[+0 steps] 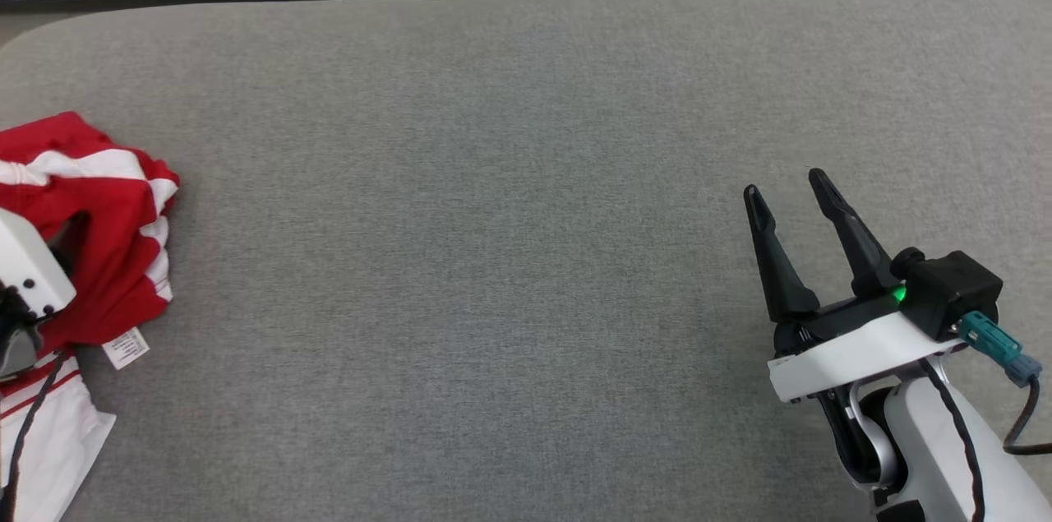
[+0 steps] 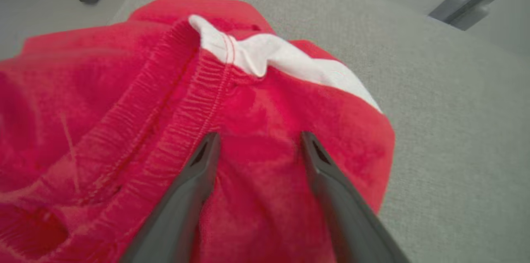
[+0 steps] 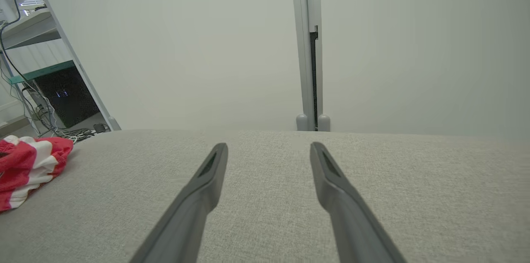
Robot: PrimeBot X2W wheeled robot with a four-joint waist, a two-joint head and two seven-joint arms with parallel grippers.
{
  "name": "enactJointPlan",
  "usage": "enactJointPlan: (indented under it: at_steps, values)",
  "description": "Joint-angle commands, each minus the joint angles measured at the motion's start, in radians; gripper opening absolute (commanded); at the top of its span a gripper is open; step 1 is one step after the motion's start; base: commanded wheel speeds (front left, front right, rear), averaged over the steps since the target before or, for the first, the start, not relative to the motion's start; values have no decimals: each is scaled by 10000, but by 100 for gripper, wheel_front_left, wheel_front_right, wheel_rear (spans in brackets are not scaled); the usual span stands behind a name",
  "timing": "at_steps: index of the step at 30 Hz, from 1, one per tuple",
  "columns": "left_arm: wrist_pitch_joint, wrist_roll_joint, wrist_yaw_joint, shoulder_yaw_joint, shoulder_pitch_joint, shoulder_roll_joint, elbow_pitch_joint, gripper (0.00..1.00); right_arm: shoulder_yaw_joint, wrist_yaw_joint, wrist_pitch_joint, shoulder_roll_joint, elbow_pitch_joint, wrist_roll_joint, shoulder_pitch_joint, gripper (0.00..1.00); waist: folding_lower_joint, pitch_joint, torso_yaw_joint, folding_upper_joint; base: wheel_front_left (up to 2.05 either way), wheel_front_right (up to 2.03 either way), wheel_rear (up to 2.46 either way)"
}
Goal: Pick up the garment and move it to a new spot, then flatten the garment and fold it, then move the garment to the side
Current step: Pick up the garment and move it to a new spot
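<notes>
Now, the red-and-white garment (image 1: pixel 99 210) lies crumpled at the far left edge of the bench (image 1: pixel 509 177). Your left jaws stand spread over its red cloth beside the elastic waistband (image 2: pixel 182 89), so gather a full fold before pinching. Your right jaws, spread too, hover over bare grey fabric, with pale wall panels (image 3: pixel 186 47) behind.
</notes>
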Motion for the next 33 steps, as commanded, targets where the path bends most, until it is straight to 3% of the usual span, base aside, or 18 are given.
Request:
enactJointPlan:
  at_steps: [1, 6, 7, 8, 9, 22, 33]
  values:
    - [158, 101, 29, -50, -201, 302, 469, 100, -60, 18, -2, -2, -66, 43, -134, 100, 0, 381, -435, 0, 0, 0, 0]
    - [213, 64, -85, -199, -328, 481, 1369, 100, -131, 18, -2, 37, -59, 55, -125, 100, 0, 392, -534, 0, 0, 0, 0]
    - [126, 66, -99, -221, -369, 525, 1463, 69, -139, 18, -2, 56, -41, 49, -131, 100, 0, 379, -531, 0, 0, 0, 0]
    - [-25, 65, -117, -215, -414, 538, 1525, 31, -152, 18, -2, 72, -26, 46, -145, 100, 0, 364, -519, 0, 0, 0, 0]
    - [-146, 39, -125, -212, -447, 499, 1594, 2, -156, 18, -2, 81, -13, 46, -164, 100, 0, 346, -503, 0, 0, 0, 0]
    - [-1061, 211, -273, -1105, -875, 768, 1535, 0, -90, 17, -2, 311, 182, 101, 31, 100, 0, -340, -320, 0, 0, 0, 0]
    - [-1111, -378, -285, -2771, -1127, 997, -1101, 0, -115, 19, 0, 674, 402, 158, 442, 100, 0, -1550, -675, 0, 0, 0, 0]
